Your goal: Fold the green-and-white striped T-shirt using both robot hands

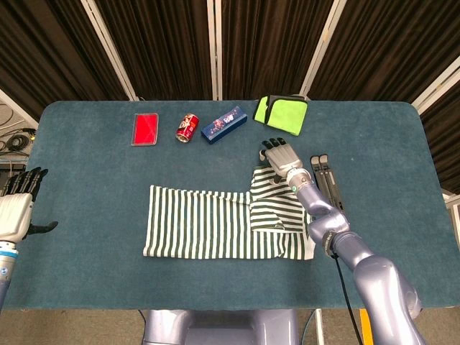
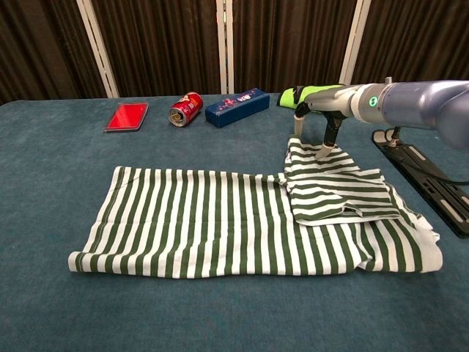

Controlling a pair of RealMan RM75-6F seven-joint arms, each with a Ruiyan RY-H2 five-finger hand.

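T-shirt (image 1: 230,223) lies long axis left–right; right hand (image 1: 281,155) fingertips are just above its folded sleeve

T-shirt (image 1: 226,224) spread across the middle of the counter (image 1: 86,180), one sleeve folded in on its right part. Behind it, left to right: phone (image 1: 145,129), can (image 1: 188,128), box (image 1: 224,124), cloth (image 1: 281,113). Right hand (image 1: 280,154) over the shirt's far right corner, stand (image 1: 327,188) just right of it; left hand (image 1: 16,208) off the counter's left edge.
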